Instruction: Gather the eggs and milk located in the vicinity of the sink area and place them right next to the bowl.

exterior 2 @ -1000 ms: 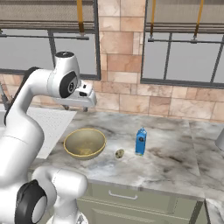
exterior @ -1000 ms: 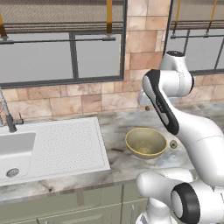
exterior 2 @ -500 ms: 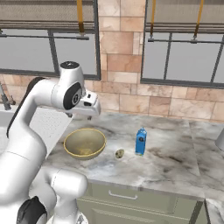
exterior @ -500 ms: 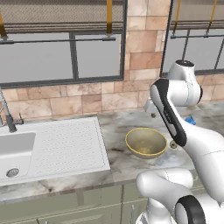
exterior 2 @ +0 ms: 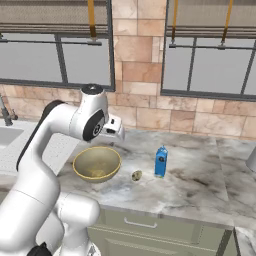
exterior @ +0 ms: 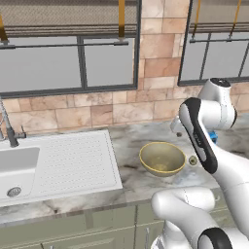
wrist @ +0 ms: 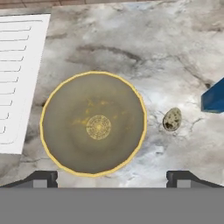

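— On the desk [exterior 2: 200, 185], toward its front edge, what stands there?

— The bowl [exterior 2: 97, 163], dull yellow-olive with a lighter rim, upright and with nothing inside. Just to its right lies a small speckled egg [exterior 2: 136, 175], close to the bowl but not touching it. Right of the egg stands the milk [exterior 2: 160, 161], a blue carton, upright, just beside the egg.

— And the sink?

— At the left end of the desk. The white basin [exterior: 17, 168] sits there with its ribbed drainboard [exterior: 78, 158] running toward the bowl, and the coil-spring faucet [exterior: 7, 126] rises at the back edge by the stone wall. There is a strip of bare marble between the drainboard and the bowl.

— Where is the claw?

— Up in the air above the bowl [wrist: 93, 123], looking straight down on it. Its two dark fingertips [wrist: 43, 178] stand wide apart with nothing between them. Looking down from the hand, the egg [wrist: 172, 119] lies just off the bowl's rim and a corner of the milk [wrist: 214, 98] shows beyond it.

— Does the arm touch anything?

— No. The white arm [exterior 2: 75, 122] bends over the desk, well clear of bowl, egg and carton.
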{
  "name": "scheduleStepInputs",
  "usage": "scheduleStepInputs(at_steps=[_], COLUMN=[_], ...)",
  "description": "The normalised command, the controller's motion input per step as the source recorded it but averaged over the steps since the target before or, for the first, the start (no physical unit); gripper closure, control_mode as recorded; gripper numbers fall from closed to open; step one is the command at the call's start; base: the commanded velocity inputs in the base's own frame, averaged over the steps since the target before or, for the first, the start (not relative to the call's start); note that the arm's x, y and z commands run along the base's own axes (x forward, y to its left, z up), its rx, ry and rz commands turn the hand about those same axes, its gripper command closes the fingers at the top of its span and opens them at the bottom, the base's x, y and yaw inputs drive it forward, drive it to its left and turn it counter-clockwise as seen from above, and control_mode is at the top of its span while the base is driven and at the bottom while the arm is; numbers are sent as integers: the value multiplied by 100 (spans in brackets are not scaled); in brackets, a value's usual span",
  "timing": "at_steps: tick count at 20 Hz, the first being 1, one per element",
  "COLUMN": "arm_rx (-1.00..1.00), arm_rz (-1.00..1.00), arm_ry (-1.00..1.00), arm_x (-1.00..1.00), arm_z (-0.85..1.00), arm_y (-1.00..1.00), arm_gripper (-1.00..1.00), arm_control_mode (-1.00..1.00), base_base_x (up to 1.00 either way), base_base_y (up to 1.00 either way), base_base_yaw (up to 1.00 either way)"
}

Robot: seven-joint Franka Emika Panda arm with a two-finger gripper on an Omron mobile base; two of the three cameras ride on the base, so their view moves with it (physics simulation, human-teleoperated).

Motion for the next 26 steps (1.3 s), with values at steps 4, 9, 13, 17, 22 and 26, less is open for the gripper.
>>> scheduleStepInputs(at_steps=[4, 9, 13, 17, 22, 26], arm_rx=[2, 1, 0, 0, 0, 0], arm_rz=[0, 0, 0, 0, 0, 0], arm_ry=[0, 1, 4, 5, 2, 0], arm_x=[0, 0, 0, 0, 5, 4], arm_z=[-9, 0, 0, -2, -5, -5], arm_y=[-26, -38, -45, -41, -37, -34], arm_gripper=[-100, -100, -100, -100, -100, -100], arm_control_mode=[-100, -100, -100, -100, -100, -100], base_base_x=[0, 0, 0, 0, 0, 0], base_base_y=[0, 0, 0, 0, 0, 0], base_base_yaw=[0, 0, 0, 0, 0, 0])
